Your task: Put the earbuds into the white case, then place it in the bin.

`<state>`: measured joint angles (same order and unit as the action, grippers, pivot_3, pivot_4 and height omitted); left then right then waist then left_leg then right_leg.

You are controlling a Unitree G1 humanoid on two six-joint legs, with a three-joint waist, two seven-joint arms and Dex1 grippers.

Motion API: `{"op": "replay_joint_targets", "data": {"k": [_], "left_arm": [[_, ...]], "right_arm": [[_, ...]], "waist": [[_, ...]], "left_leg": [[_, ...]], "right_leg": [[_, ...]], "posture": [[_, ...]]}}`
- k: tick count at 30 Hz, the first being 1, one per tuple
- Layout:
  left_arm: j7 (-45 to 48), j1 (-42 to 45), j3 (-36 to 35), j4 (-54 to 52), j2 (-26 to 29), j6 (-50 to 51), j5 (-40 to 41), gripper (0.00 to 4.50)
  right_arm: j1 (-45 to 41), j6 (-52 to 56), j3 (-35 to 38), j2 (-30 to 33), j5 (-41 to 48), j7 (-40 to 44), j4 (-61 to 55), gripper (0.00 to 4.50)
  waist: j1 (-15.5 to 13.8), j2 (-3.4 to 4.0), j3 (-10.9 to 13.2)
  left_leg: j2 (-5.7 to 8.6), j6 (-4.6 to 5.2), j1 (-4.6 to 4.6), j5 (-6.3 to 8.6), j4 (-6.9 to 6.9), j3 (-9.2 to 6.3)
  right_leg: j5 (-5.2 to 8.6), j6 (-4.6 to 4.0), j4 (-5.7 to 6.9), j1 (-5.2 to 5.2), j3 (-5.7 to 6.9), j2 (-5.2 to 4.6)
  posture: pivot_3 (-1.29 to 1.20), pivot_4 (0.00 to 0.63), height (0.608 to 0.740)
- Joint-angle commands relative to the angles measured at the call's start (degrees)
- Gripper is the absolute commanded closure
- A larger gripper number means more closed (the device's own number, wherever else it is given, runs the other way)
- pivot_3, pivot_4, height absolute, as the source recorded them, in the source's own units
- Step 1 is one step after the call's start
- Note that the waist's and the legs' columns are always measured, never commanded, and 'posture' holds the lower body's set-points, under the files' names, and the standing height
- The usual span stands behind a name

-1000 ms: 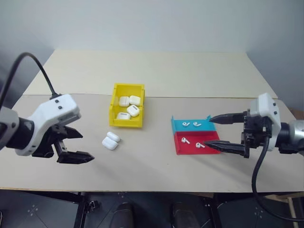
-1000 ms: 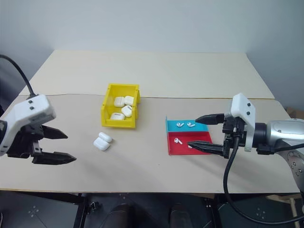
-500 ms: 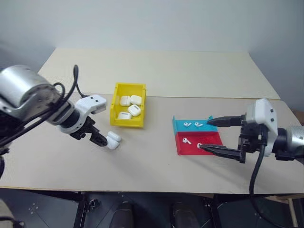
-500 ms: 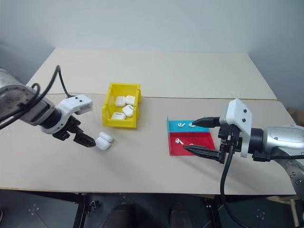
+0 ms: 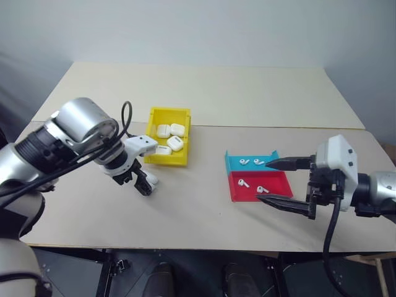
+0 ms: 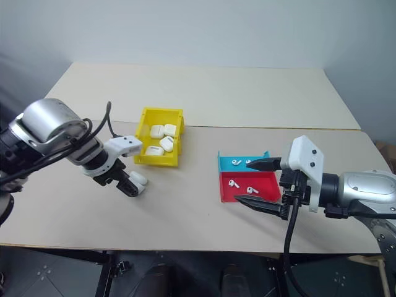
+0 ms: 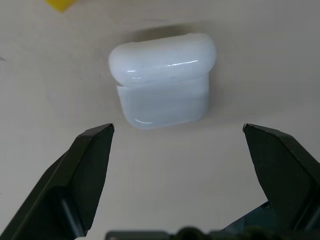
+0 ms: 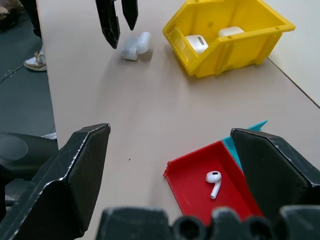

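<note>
Since a second ago your left gripper point(image 6: 128, 186) swung in from the table's near left edge and dropped over the white case point(image 7: 162, 80), which lay on the table just in front of the yellow bin point(image 5: 167, 137). You had the jaws spread wide, gripping nothing, straddling the case's long axis. Your right gripper point(image 5: 277, 183), also spread and empty, hovered at the red tray point(image 5: 275, 187) and blue tray point(image 5: 235, 165) holding the earbuds point(image 5: 244, 183), well apart from the case.
</note>
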<state>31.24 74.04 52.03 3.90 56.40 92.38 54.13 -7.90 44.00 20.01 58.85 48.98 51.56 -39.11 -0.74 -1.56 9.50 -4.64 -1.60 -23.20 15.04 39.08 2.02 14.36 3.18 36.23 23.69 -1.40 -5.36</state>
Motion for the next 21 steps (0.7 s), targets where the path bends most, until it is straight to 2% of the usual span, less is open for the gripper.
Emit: {"op": "replay_joint_targets", "data": {"k": [1,9,21], "left_arm": [[-1.0,-0.6,-1.6,0.8,-0.8,0.1,-1.0,0.00],[-3.4,-2.2,-2.3,4.2,-4.0,0.1,-3.2,0.00],[-6.5,-5.6,-6.4,2.5,-6.4,0.1,-6.7,0.00]], "right_arm": [[1.1,0.1,3.2,0.4,2.0,-0.3,-2.5,0.03],[1.7,-0.4,3.1,0.8,2.6,-0.4,-3.0,0.03],[2.4,-0.9,3.8,1.3,2.2,0.3,-2.9,0.03]], "waist": [[0.0,0.00,0.0],[0.0,0.00,0.0],[-0.4,0.02,0.0]], "left_leg": [[0.00,0.00,0.00,0.00,0.00,0.00],[0.01,0.00,0.01,0.00,0.03,0.00],[0.02,0.01,0.36,0.00,0.07,-0.03]], "right_leg": [[0.00,0.00,0.00,0.00,0.00,0.00],[0.00,0.01,0.02,-0.01,0.00,-0.01],[0.00,0.01,0.03,-0.42,0.01,-0.03]], "posture": [[0.00,0.150,0.740],[0.00,0.150,0.740],[0.00,0.150,0.740]]}}
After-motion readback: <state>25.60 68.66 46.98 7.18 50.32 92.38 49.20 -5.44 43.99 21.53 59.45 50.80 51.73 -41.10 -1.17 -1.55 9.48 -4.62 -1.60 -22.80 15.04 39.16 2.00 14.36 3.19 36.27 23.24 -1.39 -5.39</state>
